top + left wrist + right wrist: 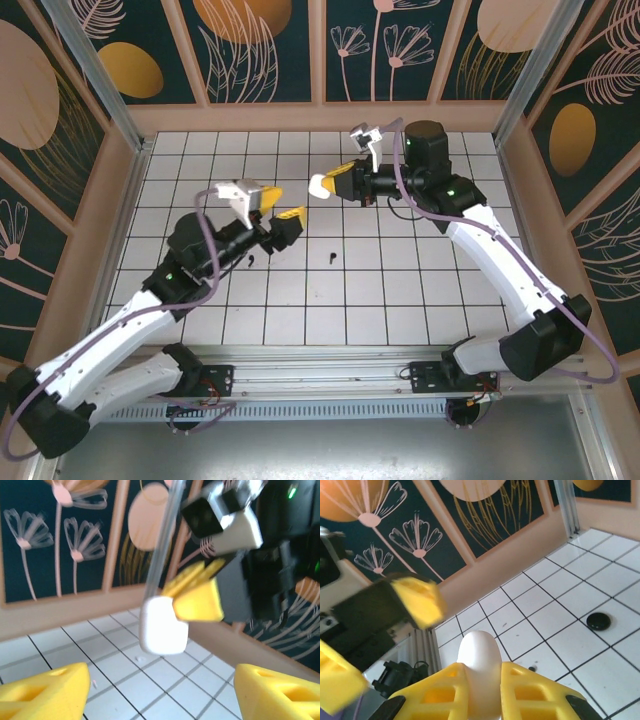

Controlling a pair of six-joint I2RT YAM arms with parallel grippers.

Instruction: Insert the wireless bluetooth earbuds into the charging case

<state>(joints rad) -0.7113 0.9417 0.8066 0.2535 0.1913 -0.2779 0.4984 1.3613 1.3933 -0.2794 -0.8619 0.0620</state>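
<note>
My right gripper (335, 183) is shut on the rounded white charging case (321, 184), held above the tiles; in the right wrist view the case (479, 660) sits upright between my yellow fingers (540, 690). My left gripper (280, 207) hangs open just left of it, nothing between its fingers (45, 690). The left wrist view looks straight at the case (162, 627) a short way ahead. Two black comma-shaped earbuds (251, 261) (331, 259) lie on the tiles below. A tiny white piece (140, 658), perhaps a white earbud, lies on a tile under the case.
A round black puck (598, 621) rests on the tiles to the right in the right wrist view. Tan walls with floral panels (320, 118) ring the white tiled floor (400, 300). The arm bases stand along the near rail (320, 375).
</note>
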